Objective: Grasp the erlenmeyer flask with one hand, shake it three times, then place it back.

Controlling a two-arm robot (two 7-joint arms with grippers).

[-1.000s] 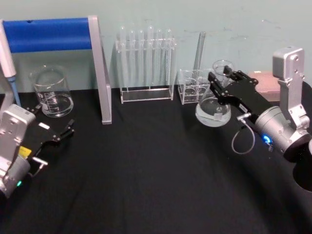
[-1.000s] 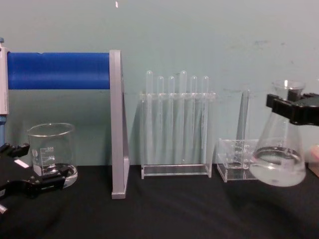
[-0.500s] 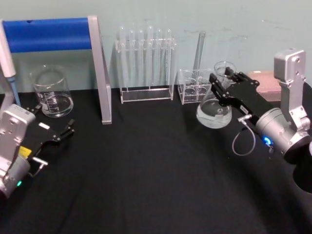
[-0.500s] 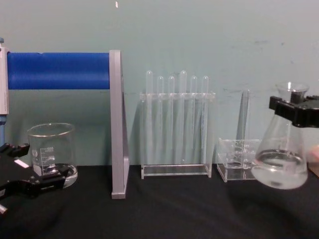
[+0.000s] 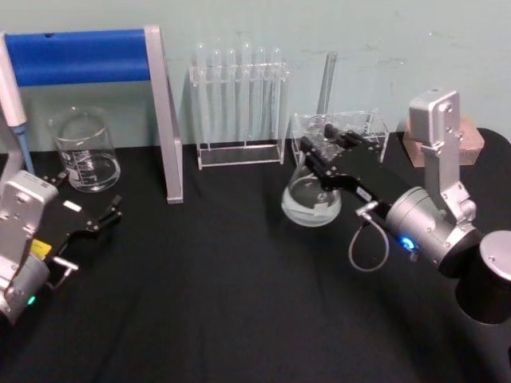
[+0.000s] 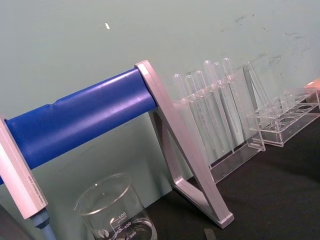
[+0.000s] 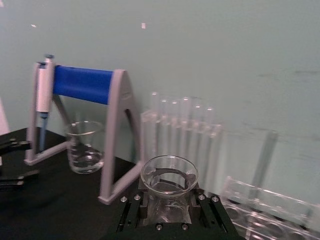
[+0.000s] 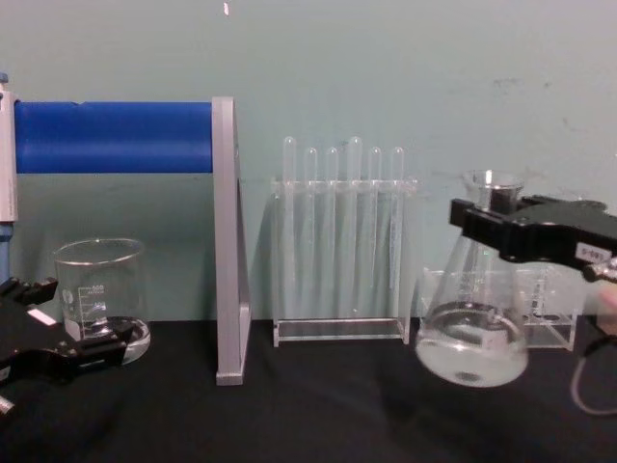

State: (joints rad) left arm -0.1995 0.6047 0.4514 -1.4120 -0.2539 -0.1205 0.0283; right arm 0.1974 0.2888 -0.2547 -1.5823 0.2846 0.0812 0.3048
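Note:
The erlenmeyer flask (image 5: pixel 311 201) is clear glass with a little liquid in its wide base (image 8: pixel 472 349). It hangs slightly tilted above the black table, right of centre. My right gripper (image 5: pixel 321 165) is shut on its neck, just under the flared rim (image 8: pixel 492 180). In the right wrist view the round rim (image 7: pixel 169 174) sits between the black fingers (image 7: pixel 131 210). My left gripper (image 5: pixel 89 195) rests low at the table's left, open and holding nothing, close to the beaker.
A graduated beaker (image 5: pixel 84 152) stands at the back left under a blue-barred stand (image 5: pixel 88 56) holding a pipette (image 5: pixel 12 96). A test tube rack (image 5: pixel 239 104) and a small acrylic rack (image 5: pixel 343 132) line the back wall. A brown block (image 5: pixel 471 145) lies at the far right.
My right gripper has carried the flask leftward toward the table's middle and somewhat lower. The liquid has shifted in the base. The left arm has not moved.

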